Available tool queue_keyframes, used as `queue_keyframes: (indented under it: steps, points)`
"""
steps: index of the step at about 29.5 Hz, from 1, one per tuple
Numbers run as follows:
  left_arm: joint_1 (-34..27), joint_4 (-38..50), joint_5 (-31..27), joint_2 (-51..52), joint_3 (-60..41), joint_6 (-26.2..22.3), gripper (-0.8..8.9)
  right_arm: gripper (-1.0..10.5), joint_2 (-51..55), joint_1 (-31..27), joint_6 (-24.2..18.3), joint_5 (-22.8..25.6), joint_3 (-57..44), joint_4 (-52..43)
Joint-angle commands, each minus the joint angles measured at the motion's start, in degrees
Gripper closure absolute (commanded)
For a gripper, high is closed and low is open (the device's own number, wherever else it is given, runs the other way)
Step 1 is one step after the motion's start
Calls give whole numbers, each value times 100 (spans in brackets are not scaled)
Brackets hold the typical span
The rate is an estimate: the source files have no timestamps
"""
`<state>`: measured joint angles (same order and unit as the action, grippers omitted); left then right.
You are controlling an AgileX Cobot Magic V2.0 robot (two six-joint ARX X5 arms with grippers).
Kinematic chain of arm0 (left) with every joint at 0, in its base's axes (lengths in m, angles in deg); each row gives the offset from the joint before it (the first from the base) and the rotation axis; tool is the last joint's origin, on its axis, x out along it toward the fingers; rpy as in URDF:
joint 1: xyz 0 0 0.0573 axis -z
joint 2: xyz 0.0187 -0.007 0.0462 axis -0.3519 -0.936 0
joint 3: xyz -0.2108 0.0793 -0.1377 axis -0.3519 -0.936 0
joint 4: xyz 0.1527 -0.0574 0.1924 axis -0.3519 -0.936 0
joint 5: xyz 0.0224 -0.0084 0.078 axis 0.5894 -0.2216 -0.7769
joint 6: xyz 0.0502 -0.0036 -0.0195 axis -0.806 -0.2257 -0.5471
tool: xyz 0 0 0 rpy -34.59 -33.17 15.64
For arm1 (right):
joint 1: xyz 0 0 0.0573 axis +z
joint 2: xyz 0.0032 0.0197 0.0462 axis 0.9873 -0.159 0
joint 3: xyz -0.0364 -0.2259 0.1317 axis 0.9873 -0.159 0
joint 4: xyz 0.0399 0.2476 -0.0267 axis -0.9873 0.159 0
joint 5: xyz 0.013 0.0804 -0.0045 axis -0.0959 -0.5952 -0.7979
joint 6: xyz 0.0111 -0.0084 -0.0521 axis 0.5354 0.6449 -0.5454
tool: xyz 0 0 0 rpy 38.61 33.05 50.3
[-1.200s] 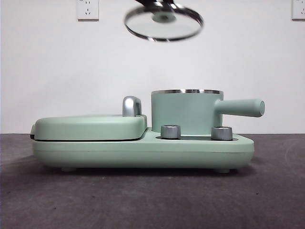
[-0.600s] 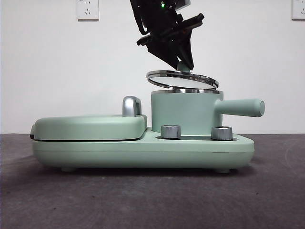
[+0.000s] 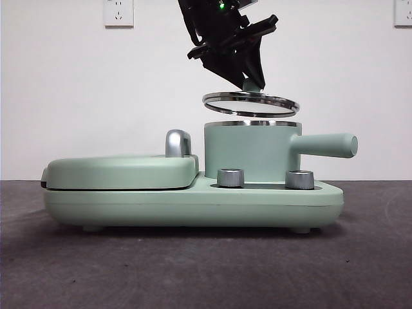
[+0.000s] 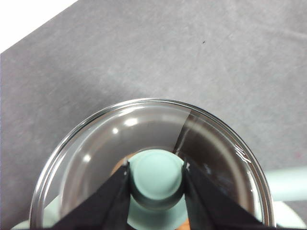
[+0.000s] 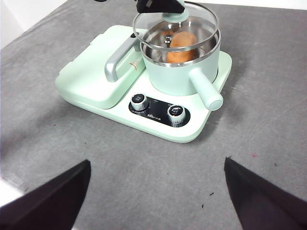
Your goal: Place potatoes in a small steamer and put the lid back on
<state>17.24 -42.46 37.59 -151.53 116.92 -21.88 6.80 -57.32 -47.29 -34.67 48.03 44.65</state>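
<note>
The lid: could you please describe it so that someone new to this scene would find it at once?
Find the mint-green cooker, then the steamer pot on it. Just above its rim hangs the lid, held by its knob in the left gripper. It is the only glass, steel-rimmed disc; the griddle cover is opaque green.

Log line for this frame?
left gripper: shut on glass lid's knob | lid: above mint-green steamer pot, apart | orange-brown potato: inside | right gripper: open, waiting

Dark grey table (image 5: 144,191), mint-green cooker base (image 5: 192,125) directly on it.
</note>
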Motion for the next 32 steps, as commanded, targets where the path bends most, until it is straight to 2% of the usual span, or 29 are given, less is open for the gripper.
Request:
queue_keyframes:
  steps: [1,20,32]
  points:
    - [-15,181,149,-109,192,105,798,505,-20,28,94,-24,37,-55]
    - [-33,302,160,-457,192,103,798,505,-20,28,140,7,37,-57]
    - [13,-103,160,-577,192,155,794,505,-20,28,247,7,37,-61]
